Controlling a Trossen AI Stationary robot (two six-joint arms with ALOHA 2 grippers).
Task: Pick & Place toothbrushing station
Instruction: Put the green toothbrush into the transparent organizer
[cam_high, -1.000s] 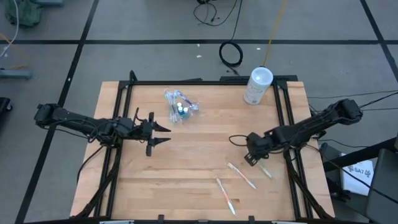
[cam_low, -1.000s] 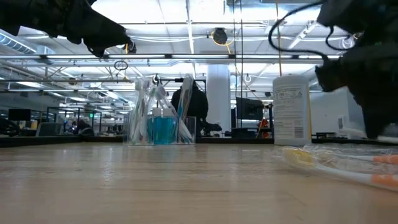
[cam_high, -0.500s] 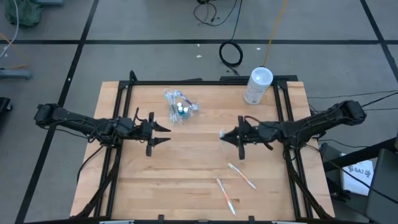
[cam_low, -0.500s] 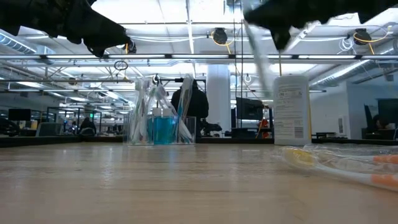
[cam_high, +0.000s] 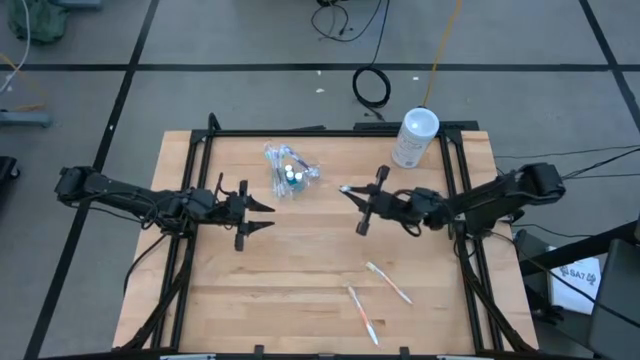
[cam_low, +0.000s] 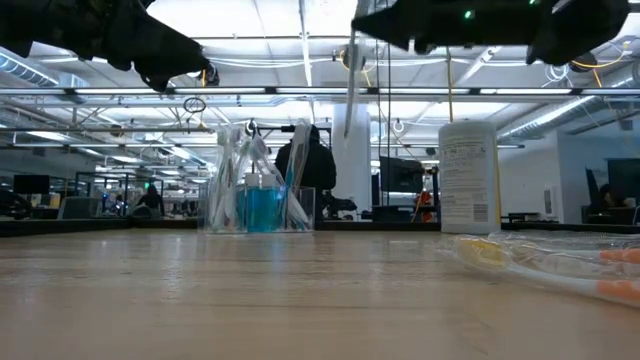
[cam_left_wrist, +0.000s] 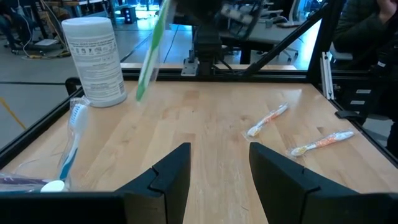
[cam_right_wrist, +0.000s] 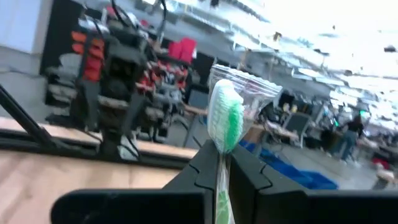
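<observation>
Right claw (cam_high: 358, 208) is clamped on a green toothbrush (cam_right_wrist: 222, 121), up off the table over mid-board. In the right wrist view the fingers pinch the handle with the bristle end sticking out past them; in the left wrist view the same brush (cam_left_wrist: 151, 53) hangs steeply tilted, nearly upright.

Key relation: the clear box (cam_high: 290, 172) with the blue bottles (cam_high: 292, 175) sits ahead of the right claw, toward the left arm and a bit toward the far edge, near but not touching. The box stands upright in the low view (cam_low: 258, 180), so my read is the brush's long axis needs to stay near vertical to drop in.

Left claw (cam_high: 258, 215) hangs open on the other side of the box, holding nothing. About as near to the box as the right one, but idle.

Two more toothbrushes (cam_high: 388, 281) lie flat behind the right claw, toward the near edge. Not yet picked.
</observation>
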